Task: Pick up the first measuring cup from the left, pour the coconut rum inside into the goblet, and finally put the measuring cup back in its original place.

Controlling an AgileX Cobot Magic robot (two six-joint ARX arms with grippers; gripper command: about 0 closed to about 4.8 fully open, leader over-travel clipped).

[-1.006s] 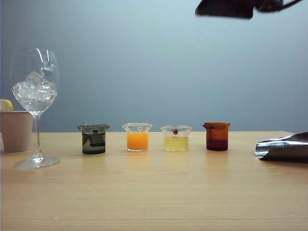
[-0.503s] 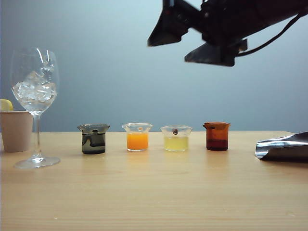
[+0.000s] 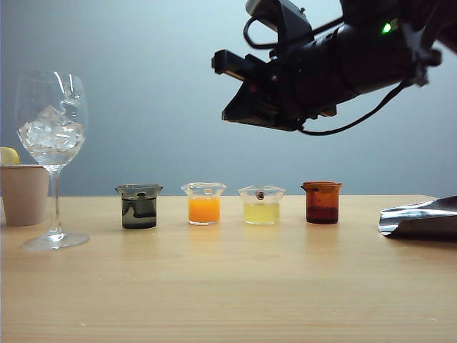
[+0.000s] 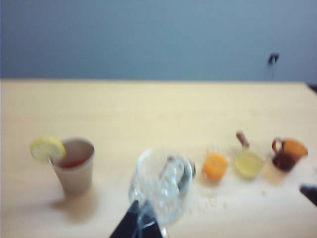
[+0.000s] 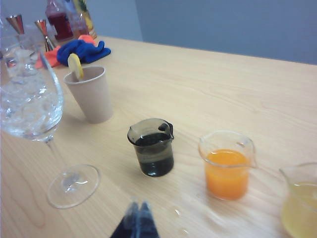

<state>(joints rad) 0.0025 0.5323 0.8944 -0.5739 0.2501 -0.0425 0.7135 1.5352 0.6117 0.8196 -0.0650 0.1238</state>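
Right gripper [image 5: 139, 218] closed, above table, short of grey cup [image 5: 152, 146]. Left gripper [image 4: 138, 225]: state unclear. Risk: descending closed knocks cup, spilling rum; goblet [image 5: 32, 106] near.

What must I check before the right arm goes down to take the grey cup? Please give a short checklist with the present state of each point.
1. Grey cup upright on the table, liquid inside: ok.
2. Nothing touching it; orange cup stands apart beside it: ok.
3. Right gripper open for the grasp: not ok, fingers closed together.
4. Right gripper at the cup: not ok, it hangs high above the row of cups.
5. Goblet upright with ice, ready to receive: ok.
6. Left gripper clear of the goblet: cannot tell, picture blurred.
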